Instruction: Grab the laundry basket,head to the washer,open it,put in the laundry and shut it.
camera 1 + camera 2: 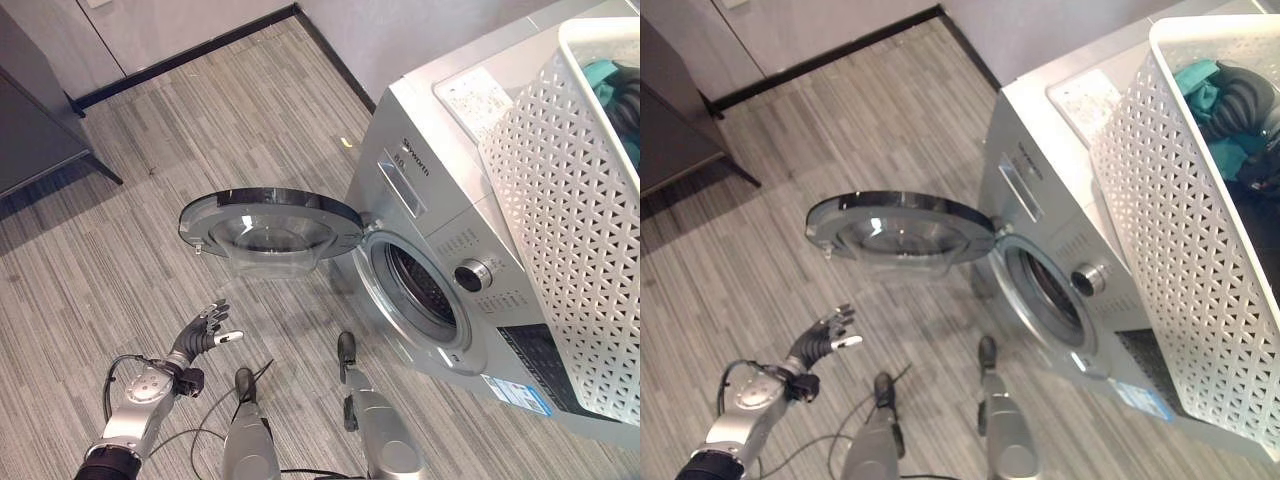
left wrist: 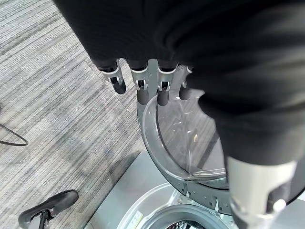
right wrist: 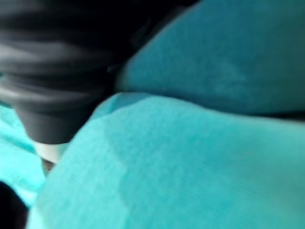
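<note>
Teal cloth [image 3: 190,167] presses against the right hand [image 1: 1240,100] inside the basket [image 1: 1180,250] on the washer [image 1: 440,190]; its fingers are hidden. Left hand [image 1: 205,330] hangs open below the open door [image 1: 270,225], holding nothing.

The right hand [image 1: 1245,100] reaches into the laundry basket [image 1: 1180,230], its fingers buried in teal laundry [image 3: 190,167] that blurs the wrist view. The basket runs off the picture's edge, and the washer [image 1: 440,240] drum's inside is too dark to read.

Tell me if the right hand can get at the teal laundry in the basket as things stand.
Probably yes. The right hand is already down inside the open-topped white basket on the washer, among the teal laundry; whether its fingers have hold of any cannot be seen.
</note>
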Controlling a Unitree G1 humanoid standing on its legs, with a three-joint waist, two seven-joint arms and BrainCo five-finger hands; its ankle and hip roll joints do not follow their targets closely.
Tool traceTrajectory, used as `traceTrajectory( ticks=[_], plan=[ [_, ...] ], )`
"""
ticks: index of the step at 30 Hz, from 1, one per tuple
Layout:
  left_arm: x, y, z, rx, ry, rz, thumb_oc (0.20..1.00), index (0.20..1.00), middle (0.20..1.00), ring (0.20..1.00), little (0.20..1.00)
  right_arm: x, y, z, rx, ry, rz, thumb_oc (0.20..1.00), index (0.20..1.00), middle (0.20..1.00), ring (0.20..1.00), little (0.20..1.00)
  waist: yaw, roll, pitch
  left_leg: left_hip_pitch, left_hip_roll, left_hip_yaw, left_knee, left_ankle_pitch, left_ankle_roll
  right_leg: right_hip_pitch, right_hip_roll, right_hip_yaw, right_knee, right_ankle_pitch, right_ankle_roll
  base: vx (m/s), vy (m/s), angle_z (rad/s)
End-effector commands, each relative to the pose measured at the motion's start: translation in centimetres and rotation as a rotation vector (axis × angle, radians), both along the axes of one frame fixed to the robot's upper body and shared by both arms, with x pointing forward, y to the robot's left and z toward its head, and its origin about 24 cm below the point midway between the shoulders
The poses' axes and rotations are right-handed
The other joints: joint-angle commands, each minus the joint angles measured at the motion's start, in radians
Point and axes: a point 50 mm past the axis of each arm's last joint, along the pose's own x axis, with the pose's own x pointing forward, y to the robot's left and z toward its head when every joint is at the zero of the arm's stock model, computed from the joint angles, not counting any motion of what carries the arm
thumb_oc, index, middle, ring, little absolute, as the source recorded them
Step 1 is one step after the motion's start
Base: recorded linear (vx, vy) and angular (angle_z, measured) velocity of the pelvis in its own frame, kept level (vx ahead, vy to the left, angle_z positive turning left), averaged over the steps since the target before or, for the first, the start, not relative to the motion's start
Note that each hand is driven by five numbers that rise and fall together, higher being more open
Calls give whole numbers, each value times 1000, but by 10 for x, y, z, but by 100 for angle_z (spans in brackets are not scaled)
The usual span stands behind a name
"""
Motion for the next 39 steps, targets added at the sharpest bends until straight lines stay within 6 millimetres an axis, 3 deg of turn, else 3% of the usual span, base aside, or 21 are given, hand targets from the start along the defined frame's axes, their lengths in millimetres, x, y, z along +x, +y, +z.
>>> traceTrajectory(
  ticks=[1, 5, 8, 14, 23, 30, 34, 36, 39],
  plan=[
    [1, 4, 14, -4, -61, -37, 1000, 1000, 1000, 1000, 1000, -4, -4, 2, -29, 38, -19, 1000, 1000, 1000, 1000, 1000, 3, -25, 8, -43, 31, -26, 150, -91, 25, -44, -60, 46, 161, -146, 44, 0, 0, 0],
    [1, 5, 14, -10, -62, -30, 1000, 1000, 1000, 1000, 1000, -8, -4, 14, 26, -36, -4, 1000, 1000, 1000, 1000, 1000, -5, -34, 7, -49, 29, -25, 149, -89, 25, -52, -63, 49, 160, -140, 45, 0, 0, 0],
    [2, 6, 15, -12, -66, -30, 1000, 1000, 1000, 1000, 1000, -15, -2, 42, 122, -173, 37, 1000, 1000, 1000, 1000, 1000, -4, -43, 11, -49, 31, -22, 162, -101, 26, -52, -59, 53, 163, -140, 46, -5, 15, -9],
    [0, 8, 15, -17, -58, -37, 1000, 1000, 1000, 1000, 1000, -23, 2, 70, 88, -204, 53, 1000, 1000, 1000, 1000, 1000, -11, -69, 2, -52, 33, -17, 164, -99, 23, -56, -60, 56, 163, -135, 48, -2, 8, -4],
    [-6, 11, 8, -20, -27, -31, 1000, 1000, 1000, 1000, 1000, -29, -2, 88, 148, -302, 57, 1000, 1000, 1000, 1000, 1000, -22, -82, -20, -48, 42, -15, 166, -105, 22, -51, -53, 59, 162, -136, 49, 0, 0, 0],
    [-7, 10, 6, -29, -18, -27, 1000, 1000, 1000, 1000, 1000, -26, 3, 89, 142, -295, 68, 1000, 1000, 1000, 1000, 1000, -22, -81, -26, -46, 43, -14, 173, -109, 21, -48, -52, 61, 163, -138, 48, 0, 0, 0],
    [-7, 13, 7, -17, -19, -27, 1000, 1000, 1000, 1000, 1000, -36, -3, 112, 219, -398, 73, 1000, 1000, 1000, 1000, 1000, -19, -87, -23, -51, 43, -15, 178, -110, 20, -49, -52, 60, 164, -135, 48, 0, 0, 0],
    [-8, 12, 6, -21, -15, -25, 1000, 1000, 1000, 1000, 1000, -32, -1, 111, 197, -369, 65, 1000, 1000, 1000, 1000, 1000, -17, -87, -20, -50, 44, -12, 179, -109, 19, -49, -51, 61, 166, -135, 47, 0, 0, 0],
    [-8, 12, 5, -24, -16, -21, 1000, 1000, 1000, 1000, 1000, -24, 12, 92, 82, -255, 82, 1000, 1000, 1000, 1000, 1000, -19, -85, -17, -47, 48, -10, 182, -110, 19, -49, -49, 62, 170, -137, 47, 0, 0, 0]
  ],
)
